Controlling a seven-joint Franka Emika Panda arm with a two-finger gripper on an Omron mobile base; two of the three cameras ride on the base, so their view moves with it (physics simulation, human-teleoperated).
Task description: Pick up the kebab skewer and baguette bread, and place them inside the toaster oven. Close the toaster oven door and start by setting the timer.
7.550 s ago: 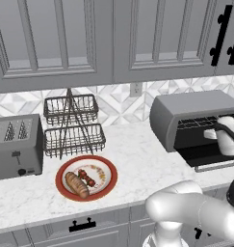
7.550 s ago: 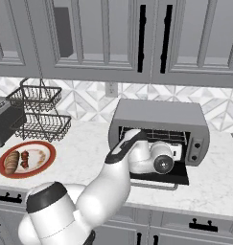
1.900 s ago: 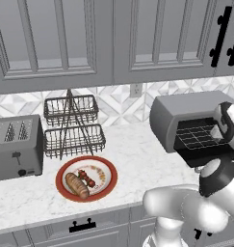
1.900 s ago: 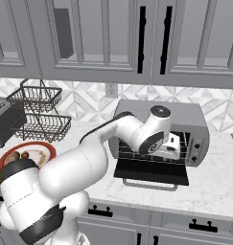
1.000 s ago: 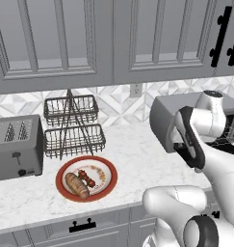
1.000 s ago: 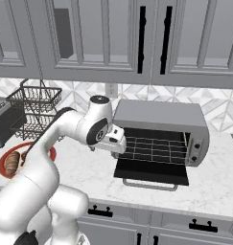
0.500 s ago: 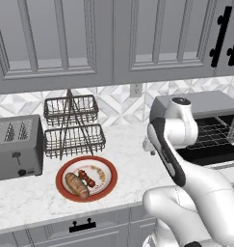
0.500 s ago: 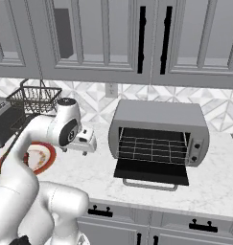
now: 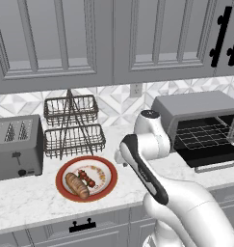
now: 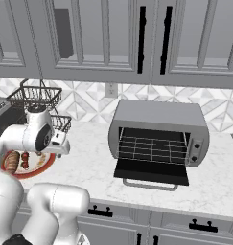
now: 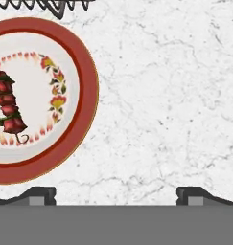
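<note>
Nothing loaded yet: kebab (image 11: 6,107) & baguette (image 9: 77,185) both on plate (image 11: 84,86), oven (image 10: 158,139) w/ door (image 10: 151,172) down, rack bare. Jaws (image 11: 115,194) wide, empty, over bench beside plate.

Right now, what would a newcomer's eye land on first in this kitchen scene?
Probably the red-rimmed plate at the counter's front left, carrying the baguette bread and the kebab skewer side by side. Next, the toaster oven to the right, its toaster oven door dropped open. The tool hangs open just right of the plate.
</note>
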